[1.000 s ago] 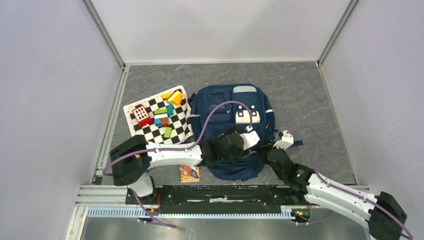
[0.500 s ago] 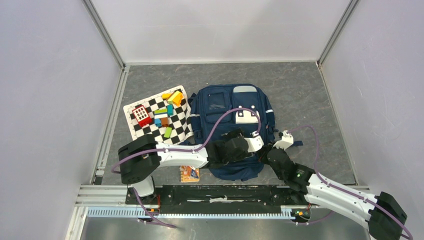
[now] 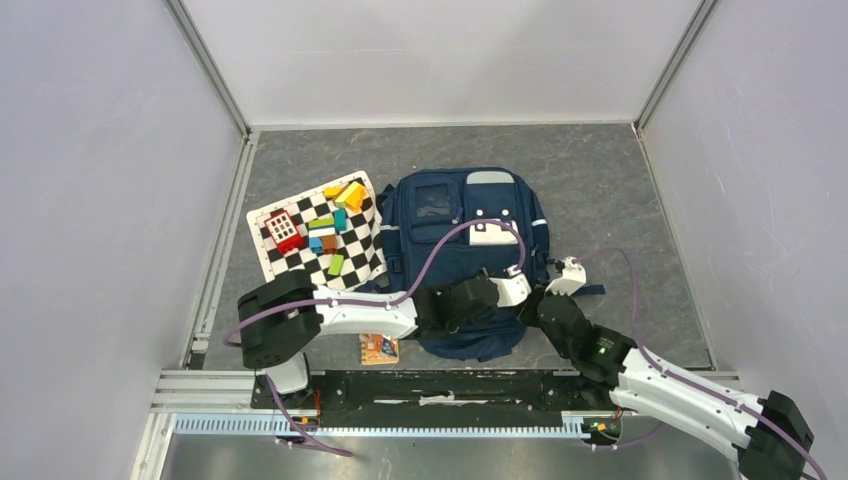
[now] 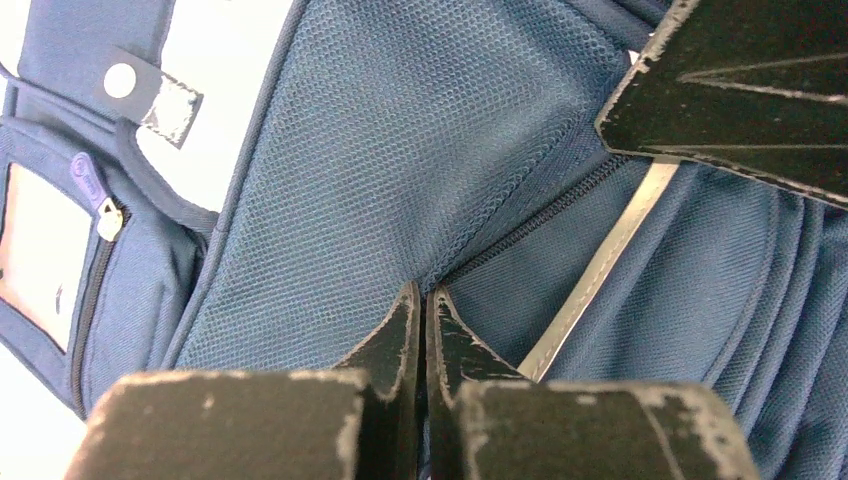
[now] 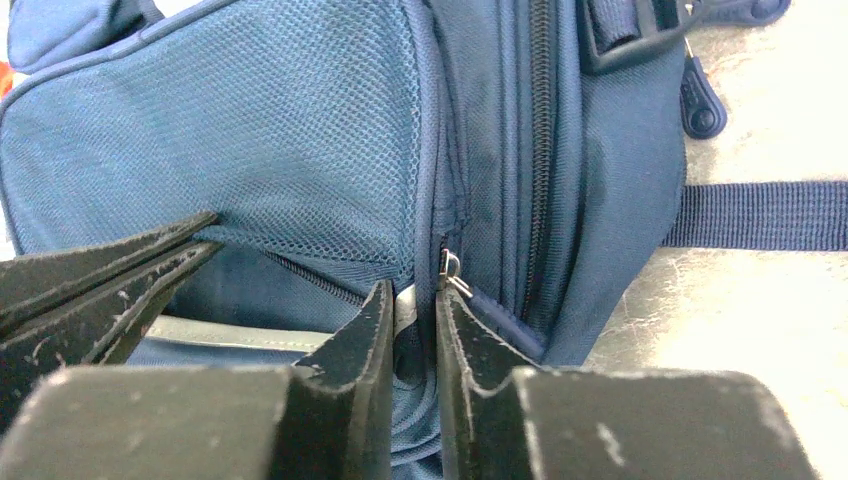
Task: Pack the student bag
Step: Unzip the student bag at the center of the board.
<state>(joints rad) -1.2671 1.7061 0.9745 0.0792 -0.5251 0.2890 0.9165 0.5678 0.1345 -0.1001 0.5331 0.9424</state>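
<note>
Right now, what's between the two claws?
Only the bag: its mesh pocket and a grey stripe span the gap between left claw and right claw, seen in the right wrist view.

Student bag (image 4: 400, 150): matt woven cloth w/ mesh

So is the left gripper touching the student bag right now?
Touching. In the left wrist view the left gripper is shut, its tips pinching a raised fold of the student bag fabric.

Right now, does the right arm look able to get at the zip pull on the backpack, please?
Probably yes: the right gripper sits right beside the zip pull on the backpack, with nothing between them.
</note>
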